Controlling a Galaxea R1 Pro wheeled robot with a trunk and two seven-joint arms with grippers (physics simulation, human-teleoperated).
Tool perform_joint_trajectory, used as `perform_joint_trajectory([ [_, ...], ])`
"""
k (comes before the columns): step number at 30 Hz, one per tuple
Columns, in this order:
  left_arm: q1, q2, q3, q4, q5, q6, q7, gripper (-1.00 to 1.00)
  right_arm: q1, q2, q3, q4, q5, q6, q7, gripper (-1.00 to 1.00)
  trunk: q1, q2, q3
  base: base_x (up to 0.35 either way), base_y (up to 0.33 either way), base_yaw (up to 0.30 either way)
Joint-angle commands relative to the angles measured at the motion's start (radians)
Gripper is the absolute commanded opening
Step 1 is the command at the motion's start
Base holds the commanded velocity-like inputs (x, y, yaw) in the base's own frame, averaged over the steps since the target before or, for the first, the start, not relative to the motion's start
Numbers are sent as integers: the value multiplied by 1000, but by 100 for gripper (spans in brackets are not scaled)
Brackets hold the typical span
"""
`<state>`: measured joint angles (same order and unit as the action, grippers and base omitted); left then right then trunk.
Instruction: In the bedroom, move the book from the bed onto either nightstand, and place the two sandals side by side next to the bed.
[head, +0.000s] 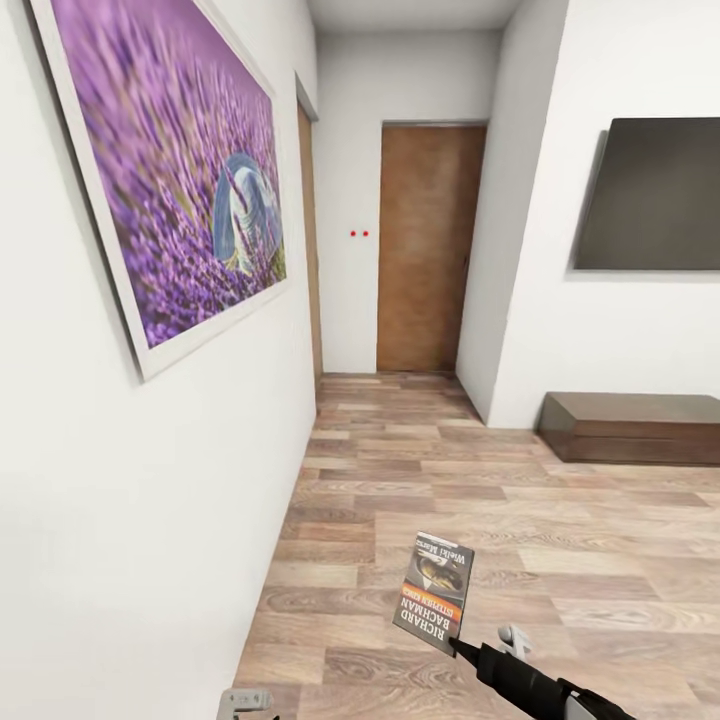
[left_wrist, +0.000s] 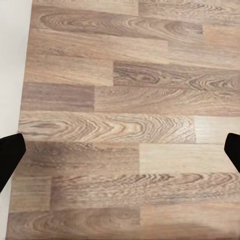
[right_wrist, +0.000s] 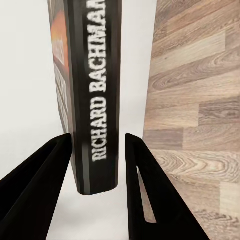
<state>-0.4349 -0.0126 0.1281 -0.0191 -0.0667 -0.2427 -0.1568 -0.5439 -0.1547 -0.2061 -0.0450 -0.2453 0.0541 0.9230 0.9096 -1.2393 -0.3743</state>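
My right gripper (right_wrist: 97, 170) clamps the book (head: 434, 590) above the plank floor (head: 560, 520); my left gripper (left_wrist: 120, 150) hangs open.

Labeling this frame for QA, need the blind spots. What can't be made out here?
- Right tool contact with the book: right wrist view shows slim gaps beside the spine; the head view has the cover in front of one fingertip.
- Left tool: left wrist view cuts both fingers at the edges; they stand wide apart over bare floor.
- Small lettering on the book's cover: blurred in the head view.
- Two red dots on the far wall: too small to identify.
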Motion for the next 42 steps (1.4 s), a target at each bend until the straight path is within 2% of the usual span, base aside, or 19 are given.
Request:
perform_joint_trajectory([
  [1,-1,0,8,1,-7,-3,-3,100,-1,0,-1,0,-6,6,3,-100,0,-1,-1,204,124,0],
  [17,-1,-1,8,1,-7,-3,-3,100,-1,0,-1,0,-6,6,5,-100,0,-1,-1,283,59,0],
  [34,-1,-1,8,2,-7,-3,-3,100,-1,0,-1,0,-6,6,5,-100,0,-1,-1,27,0,-204],
  [42,-1,-1,8,2,-7,-3,-3,100,-1,0,-1,0,-6,6,4,-100,0,-1,-1,249,0,-39],
])
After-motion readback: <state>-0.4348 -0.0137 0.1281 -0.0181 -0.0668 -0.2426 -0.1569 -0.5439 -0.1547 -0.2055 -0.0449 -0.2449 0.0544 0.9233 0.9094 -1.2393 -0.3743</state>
